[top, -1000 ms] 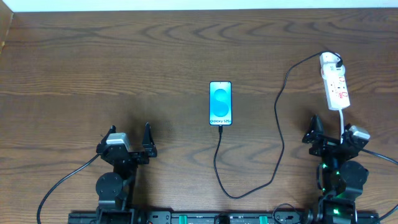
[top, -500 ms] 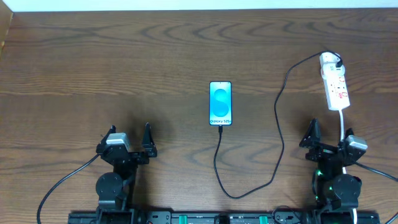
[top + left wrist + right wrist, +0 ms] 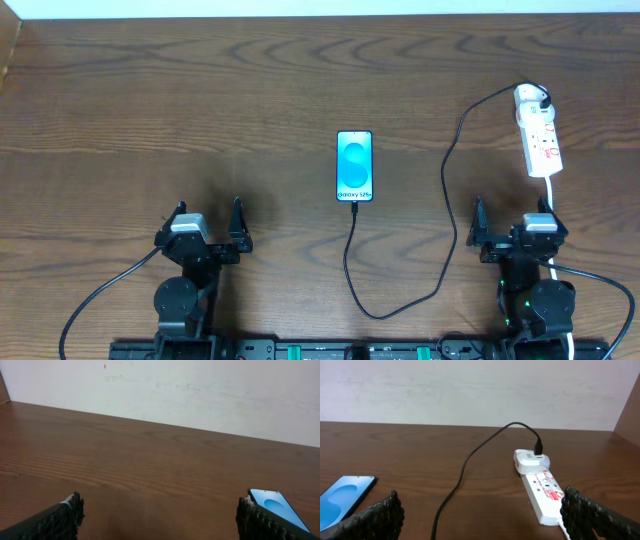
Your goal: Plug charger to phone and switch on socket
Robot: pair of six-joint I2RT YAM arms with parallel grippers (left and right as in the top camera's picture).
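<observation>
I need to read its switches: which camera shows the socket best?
The right wrist view: the socket lies close and large, the charger plugged into its far end. Overhead shows it whole but small. The left wrist view misses it.

Setting: a robot test bench, most like a lab or research room.
Worktop: one broad worktop (image 3: 200, 90) of dark wood grain, running back to the wall.
Robots: a left arm (image 3: 180, 290) and a right arm (image 3: 540, 295), both small and black, stand at the near edge on a black rail (image 3: 320, 350).
Wiring: loose black arm cables (image 3: 100, 295) trail from the wrists over the worktop edge.
Backdrop: a plain white wall (image 3: 200, 395), lightly scuffed, seen from both wrist views.
Props: a phone (image 3: 355, 166) with a lit blue screen, a white power strip (image 3: 540, 135) and a black charger cable (image 3: 450, 200), set well apart like a staged trial.
</observation>
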